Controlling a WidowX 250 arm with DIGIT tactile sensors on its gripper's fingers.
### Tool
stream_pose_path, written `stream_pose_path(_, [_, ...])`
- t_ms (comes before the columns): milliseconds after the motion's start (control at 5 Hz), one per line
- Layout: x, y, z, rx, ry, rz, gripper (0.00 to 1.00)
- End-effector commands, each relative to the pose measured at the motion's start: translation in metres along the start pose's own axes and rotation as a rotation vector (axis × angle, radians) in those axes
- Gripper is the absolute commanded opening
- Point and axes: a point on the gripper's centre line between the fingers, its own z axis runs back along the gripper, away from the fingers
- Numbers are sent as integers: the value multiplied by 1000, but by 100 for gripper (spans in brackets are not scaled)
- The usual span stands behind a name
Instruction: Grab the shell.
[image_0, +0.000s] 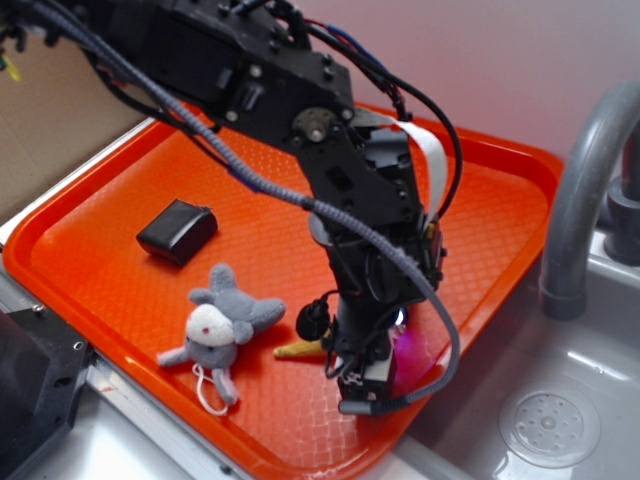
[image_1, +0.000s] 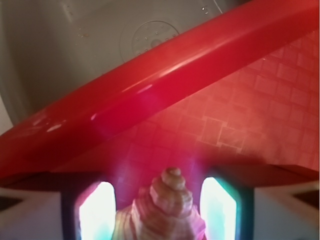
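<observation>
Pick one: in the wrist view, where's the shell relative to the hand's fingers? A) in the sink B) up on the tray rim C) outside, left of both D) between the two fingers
D: the wrist view shows the shell rising in the gap between the two glowing fingers of the hand, with the orange tray rim and the sink well beyond it.

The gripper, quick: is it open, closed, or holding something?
Gripper: the shell sits between its two fingers, but whether they are clamped on it cannot be told.
</observation>
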Motion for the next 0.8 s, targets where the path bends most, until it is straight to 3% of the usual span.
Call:
stream_pose_path(0, [-26,10,34,11,18,129,0])
stream_pose_path(200, [-52,48,76,9,23,379,0])
stream_pose_path(400, [-71,68,115,0,-8,617,0])
stream_pose_path(600, [-85,76,155,27,-23,803,0])
